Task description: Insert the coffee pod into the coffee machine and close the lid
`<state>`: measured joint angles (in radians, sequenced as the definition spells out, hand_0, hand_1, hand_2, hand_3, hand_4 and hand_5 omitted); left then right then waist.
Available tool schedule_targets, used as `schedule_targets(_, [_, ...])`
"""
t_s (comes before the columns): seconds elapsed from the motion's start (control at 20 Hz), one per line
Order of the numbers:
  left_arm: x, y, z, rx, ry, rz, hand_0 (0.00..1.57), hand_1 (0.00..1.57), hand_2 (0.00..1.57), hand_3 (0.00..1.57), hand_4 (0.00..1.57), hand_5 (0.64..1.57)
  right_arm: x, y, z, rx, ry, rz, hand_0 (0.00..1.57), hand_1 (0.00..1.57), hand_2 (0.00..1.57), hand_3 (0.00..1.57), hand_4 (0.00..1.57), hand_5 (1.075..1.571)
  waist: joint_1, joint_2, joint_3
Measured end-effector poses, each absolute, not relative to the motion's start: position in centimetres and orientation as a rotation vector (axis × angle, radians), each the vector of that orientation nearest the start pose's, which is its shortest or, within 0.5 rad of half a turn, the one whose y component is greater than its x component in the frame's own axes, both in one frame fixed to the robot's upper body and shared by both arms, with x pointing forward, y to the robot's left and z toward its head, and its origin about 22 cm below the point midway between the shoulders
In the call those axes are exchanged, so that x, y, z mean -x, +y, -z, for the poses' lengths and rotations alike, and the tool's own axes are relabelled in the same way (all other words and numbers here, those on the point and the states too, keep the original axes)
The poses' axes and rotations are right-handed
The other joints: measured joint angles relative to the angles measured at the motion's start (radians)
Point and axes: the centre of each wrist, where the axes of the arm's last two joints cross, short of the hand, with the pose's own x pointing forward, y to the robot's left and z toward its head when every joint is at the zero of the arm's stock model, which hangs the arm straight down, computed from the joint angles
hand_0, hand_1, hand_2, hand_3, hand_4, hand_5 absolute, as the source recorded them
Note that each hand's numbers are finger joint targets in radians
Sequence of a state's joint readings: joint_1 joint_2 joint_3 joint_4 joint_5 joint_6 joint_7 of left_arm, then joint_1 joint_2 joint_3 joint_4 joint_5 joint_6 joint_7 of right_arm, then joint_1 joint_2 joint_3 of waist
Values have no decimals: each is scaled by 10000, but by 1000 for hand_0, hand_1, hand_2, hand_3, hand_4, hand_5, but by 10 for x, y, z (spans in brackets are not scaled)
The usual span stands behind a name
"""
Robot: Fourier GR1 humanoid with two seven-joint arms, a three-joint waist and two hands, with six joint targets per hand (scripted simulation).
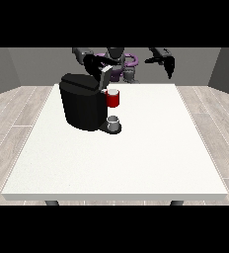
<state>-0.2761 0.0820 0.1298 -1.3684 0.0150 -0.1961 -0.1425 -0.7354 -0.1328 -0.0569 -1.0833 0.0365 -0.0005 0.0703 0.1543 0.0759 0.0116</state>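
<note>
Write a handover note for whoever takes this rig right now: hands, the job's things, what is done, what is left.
Hand at the view's left: over the coffee machine by its raised lid; its fingers cannot be made out.
Hand at the view's right: raised in the air behind the table, holding nothing.
Red pod holder sits at the machine's front, above a small grey cup on the base. No separate coffee pod can be told apart.
Done: lid is up. Left: confirm the pod is in, close the lid.

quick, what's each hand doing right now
Hand at the view's left: above the coffee machine, fingers cannot be told.
Hand at the view's right: raised off the table, holding nothing visible, fingers cannot be told.
</note>
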Motion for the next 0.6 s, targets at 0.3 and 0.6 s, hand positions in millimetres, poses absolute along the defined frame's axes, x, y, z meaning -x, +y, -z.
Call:
schedule_targets(0.3, [-301, 241, -14, 1186, -17604, 1411, 0, 0, 0, 0, 192, 1571, -386, -154, -100, -833, -17997, -4316, 0, 0, 0, 0, 352, 1571, -210, -392, -91])
schedule_targets(0.6, [-290, 256, 1, 773, -17183, 1000, 0, 0, 0, 0, 192, 1571, -352, -141, -56, -2149, -17977, -3603, 0, 0, 0, 0, 157, 1571, -718, -999, -111])
